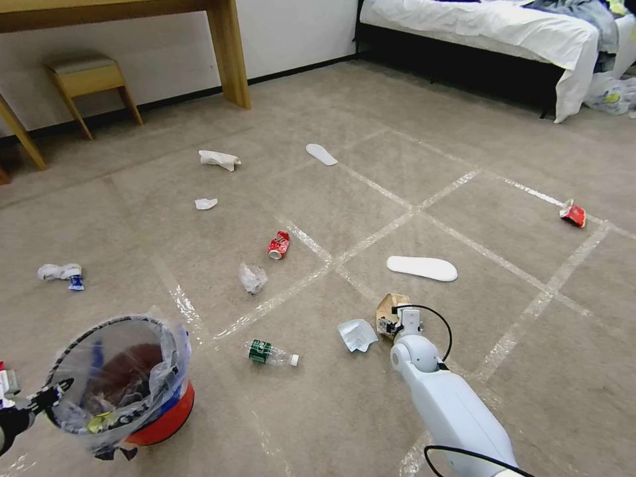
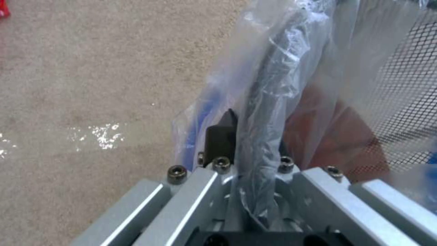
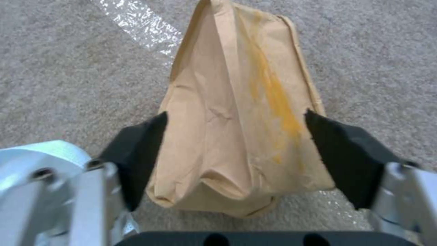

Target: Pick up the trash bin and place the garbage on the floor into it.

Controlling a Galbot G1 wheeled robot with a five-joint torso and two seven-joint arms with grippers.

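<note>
Left gripper [image 2: 248,136] pinches the trash bin [image 1: 126,384] by its dark bagged rim, one finger hidden behind plastic. Right gripper [image 3: 234,150] sits low over the floor [image 1: 464,199], fingers [image 3: 136,150] spread around the brown paper bag [image 3: 241,112]; whether they touch it is unclear.

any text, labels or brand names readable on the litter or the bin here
None can be read.
red can: white lettering, too small to read.
second red can: print too blurred.
clear bottle: green label, too small.
trash bin liner: blue print, crumpled and illegible.
brown paper bag between the right gripper fingers: no print, just a yellow stain.
</note>
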